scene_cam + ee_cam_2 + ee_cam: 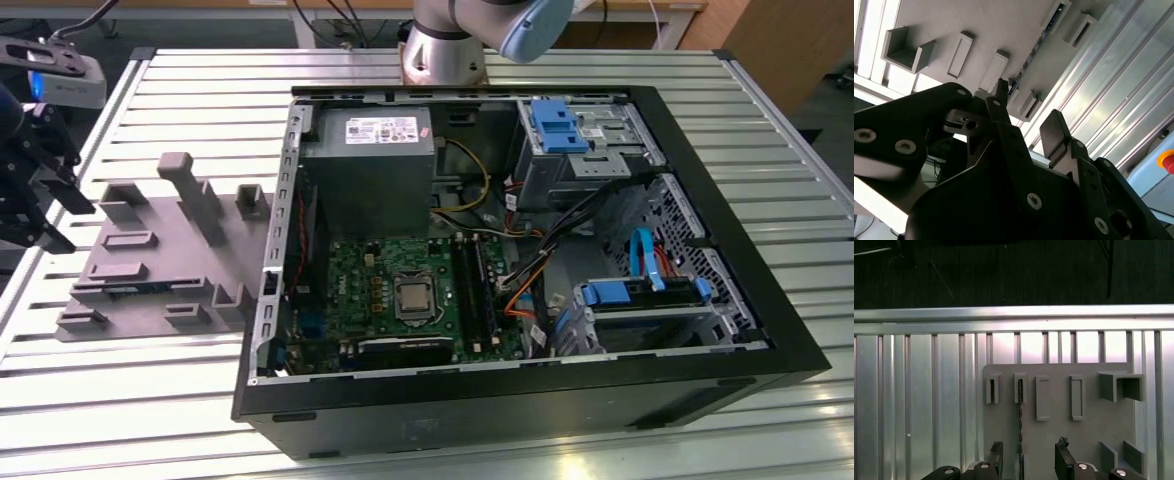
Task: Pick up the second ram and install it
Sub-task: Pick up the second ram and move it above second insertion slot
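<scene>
Grey holder plate (1054, 405) sits on the slatted aluminium counter (919, 405). The second ram (1020, 415) stands on edge in it, a thin dark line running out from one slotted block (1020, 387). My jaws are spread wide with nothing in them (bare fingertips (996, 455), no contact). In the first wrist view the stick runs between the two fingers, nearer one than the other. In the second wrist view it shows as a dark strip with bluish flecks, apart from my pads.

In the exterior view I hang at the exterior view's left edge near the plate. The open computer case (534, 250) with its green motherboard (400, 290) lies toward that view's right.

Step in hand, as I judge it: lining up for the grasp, with the ram not yet lifted. To do it well:
- Shift sideways until the stick is midway between the fingers.
- Keep the pads parallel to its flat faces.
- Come down straight, clear of the grey blocks.
- Take it near mid-length so it lifts level.
- Close softly (thin board, chips on the faces, easy to flex or cock in its slots).
</scene>
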`<state>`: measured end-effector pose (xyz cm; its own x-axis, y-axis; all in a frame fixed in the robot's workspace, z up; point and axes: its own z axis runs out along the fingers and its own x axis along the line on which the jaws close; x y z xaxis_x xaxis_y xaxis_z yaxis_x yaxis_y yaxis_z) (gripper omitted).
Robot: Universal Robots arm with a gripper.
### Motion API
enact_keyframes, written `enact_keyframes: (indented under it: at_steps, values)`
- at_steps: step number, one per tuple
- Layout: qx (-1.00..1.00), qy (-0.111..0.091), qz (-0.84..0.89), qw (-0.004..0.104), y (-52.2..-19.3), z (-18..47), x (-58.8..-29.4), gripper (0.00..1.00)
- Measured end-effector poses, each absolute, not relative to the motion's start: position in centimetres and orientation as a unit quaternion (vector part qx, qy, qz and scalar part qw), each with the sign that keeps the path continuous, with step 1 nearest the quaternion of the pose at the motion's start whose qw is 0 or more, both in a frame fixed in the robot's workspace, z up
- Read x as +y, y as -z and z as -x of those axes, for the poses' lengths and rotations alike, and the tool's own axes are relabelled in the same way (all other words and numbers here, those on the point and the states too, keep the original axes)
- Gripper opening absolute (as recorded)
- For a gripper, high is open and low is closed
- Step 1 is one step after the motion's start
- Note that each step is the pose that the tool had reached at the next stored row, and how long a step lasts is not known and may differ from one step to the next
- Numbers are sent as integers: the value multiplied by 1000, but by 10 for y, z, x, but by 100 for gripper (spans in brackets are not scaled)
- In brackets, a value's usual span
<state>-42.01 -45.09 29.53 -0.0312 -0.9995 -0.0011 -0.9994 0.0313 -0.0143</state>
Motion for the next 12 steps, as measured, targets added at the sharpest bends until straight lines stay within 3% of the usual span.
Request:
enact_keyframes:
  at_steps: [12]
  values:
    - [718, 5, 696, 6, -294, 420, -451, 53]
